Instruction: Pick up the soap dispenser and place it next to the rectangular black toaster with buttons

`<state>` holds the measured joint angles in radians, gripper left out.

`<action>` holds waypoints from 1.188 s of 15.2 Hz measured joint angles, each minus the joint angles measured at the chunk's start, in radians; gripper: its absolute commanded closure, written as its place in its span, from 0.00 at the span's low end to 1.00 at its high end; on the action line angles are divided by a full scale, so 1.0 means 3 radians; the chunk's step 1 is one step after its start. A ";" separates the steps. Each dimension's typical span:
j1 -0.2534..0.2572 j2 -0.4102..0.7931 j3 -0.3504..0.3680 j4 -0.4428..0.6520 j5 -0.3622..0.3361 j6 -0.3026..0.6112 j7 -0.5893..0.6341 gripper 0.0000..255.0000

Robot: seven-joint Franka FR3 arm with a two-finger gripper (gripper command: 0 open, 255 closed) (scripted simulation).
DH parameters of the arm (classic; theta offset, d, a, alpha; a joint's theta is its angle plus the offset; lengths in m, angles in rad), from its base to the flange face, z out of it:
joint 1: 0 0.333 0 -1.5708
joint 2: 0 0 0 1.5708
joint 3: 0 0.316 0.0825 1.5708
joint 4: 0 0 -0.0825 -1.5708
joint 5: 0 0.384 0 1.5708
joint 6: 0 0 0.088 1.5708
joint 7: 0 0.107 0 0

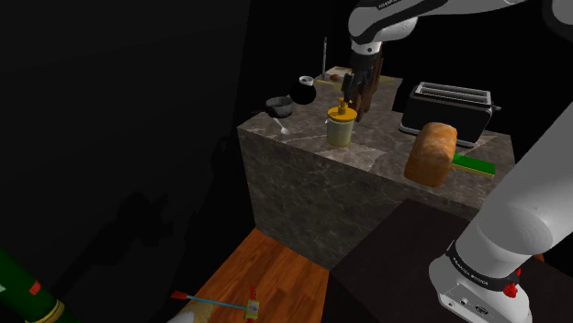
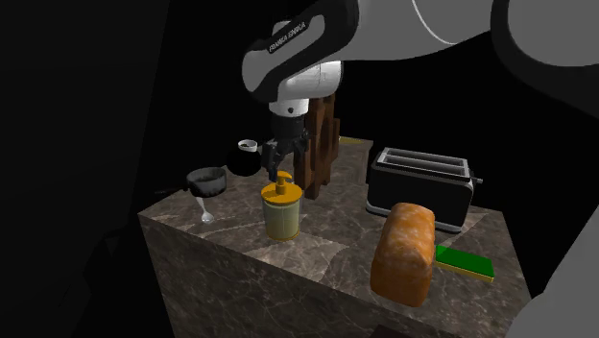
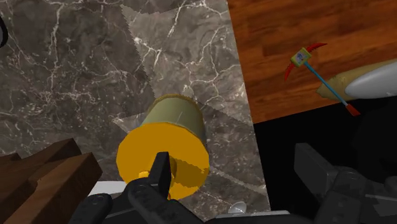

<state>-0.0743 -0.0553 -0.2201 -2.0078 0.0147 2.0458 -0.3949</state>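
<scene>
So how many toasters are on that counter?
1: a black rectangular two-slot toaster stands on the grey marbled counter, just beyond the brown bread loaf. The white arm hides part of the counter, so another is possible.

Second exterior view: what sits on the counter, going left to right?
Dark pot → soap dispenser → wooden block → toaster. The loaf and green sponge overlap the toaster's span, so they are left out.
</scene>
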 measured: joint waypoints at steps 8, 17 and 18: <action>-0.0195 0.1039 -0.0108 0.1015 0.0327 -0.0009 -0.0375 0.00; -0.0236 0.1314 -0.0089 0.1021 0.0417 0.0251 -0.0447 0.00; -0.0237 0.1317 -0.0089 0.1015 0.0418 0.0260 -0.0448 0.00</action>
<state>-0.1453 0.3399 -0.2468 -1.7033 0.1402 2.1238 -0.5293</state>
